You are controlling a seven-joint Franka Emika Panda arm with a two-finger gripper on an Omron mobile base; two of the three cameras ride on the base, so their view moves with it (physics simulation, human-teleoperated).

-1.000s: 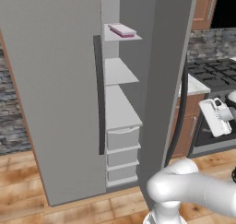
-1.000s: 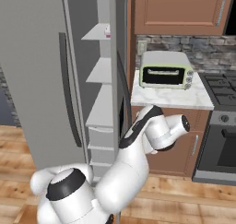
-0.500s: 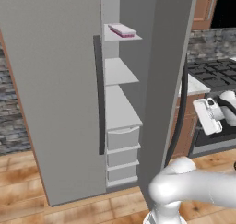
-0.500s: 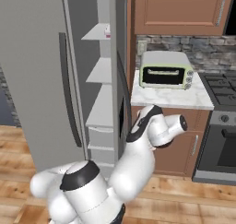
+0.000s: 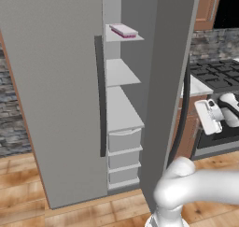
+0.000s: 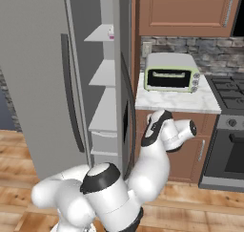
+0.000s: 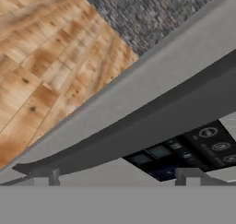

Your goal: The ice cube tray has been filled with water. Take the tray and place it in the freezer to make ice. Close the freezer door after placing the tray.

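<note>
The pale pink ice cube tray (image 5: 123, 31) lies on the top shelf of the freezer (image 5: 122, 109); from the right, its end (image 6: 111, 33) peeks over that shelf's edge. The freezer door (image 5: 51, 90) stands wide open to the right, its long dark handle (image 6: 71, 100) facing the room. My gripper (image 5: 204, 116) hangs low to the right of the fridge, in front of the counter cabinet, far from the tray. From the right base view my gripper (image 6: 148, 131) sits close to the dispenser door's edge. My gripper (image 7: 119, 177) is open with nothing between its fingertips (image 7: 54, 176).
The open freezer door (image 5: 170, 81) with its dark dispenser panel (image 7: 184, 151) stands beside my hand. A green toaster oven (image 6: 171, 73) sits on the marble counter (image 6: 157, 100). A stove (image 5: 219, 74) lies further right. Wooden floor (image 5: 28, 179) spreads in front of the freezer door.
My hand has shifted slightly toward the fridge and my arm has turned a little. The tray and the freezer door have not moved.
</note>
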